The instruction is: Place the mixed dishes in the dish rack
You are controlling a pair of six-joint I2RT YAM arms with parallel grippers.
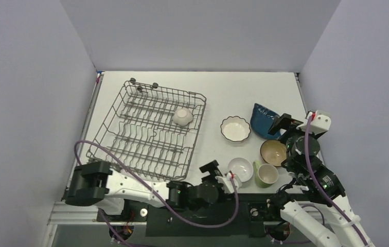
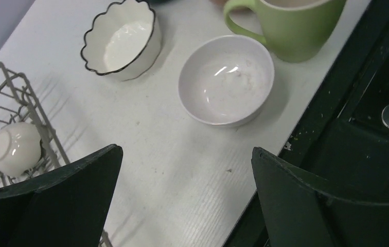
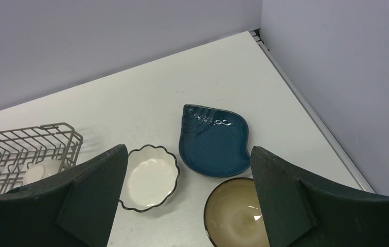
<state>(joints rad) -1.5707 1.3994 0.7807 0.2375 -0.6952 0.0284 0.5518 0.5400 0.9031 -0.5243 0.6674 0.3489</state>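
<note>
The grey wire dish rack (image 1: 146, 131) stands on the left of the table, and a tiny white dish (image 1: 182, 116) lies upside down in its far right corner. To its right on the table are a white scalloped bowl (image 1: 235, 128), a dark blue dish (image 1: 263, 121), a brown bowl (image 1: 273, 152), a plain white bowl (image 1: 240, 169) and a green mug (image 1: 266, 175). My left gripper (image 2: 187, 154) is open and empty, low over bare table just short of the plain white bowl (image 2: 227, 80). My right gripper (image 3: 188, 154) is open and empty above the brown bowl (image 3: 233, 216) and blue dish (image 3: 214, 141).
Grey walls enclose the table on the left, back and right. The black base rail (image 2: 347, 134) runs along the near edge, right beside my left gripper. The mug (image 2: 295, 25) stands just to the right of the plain white bowl, and the scalloped bowl (image 2: 123, 40) lies further left.
</note>
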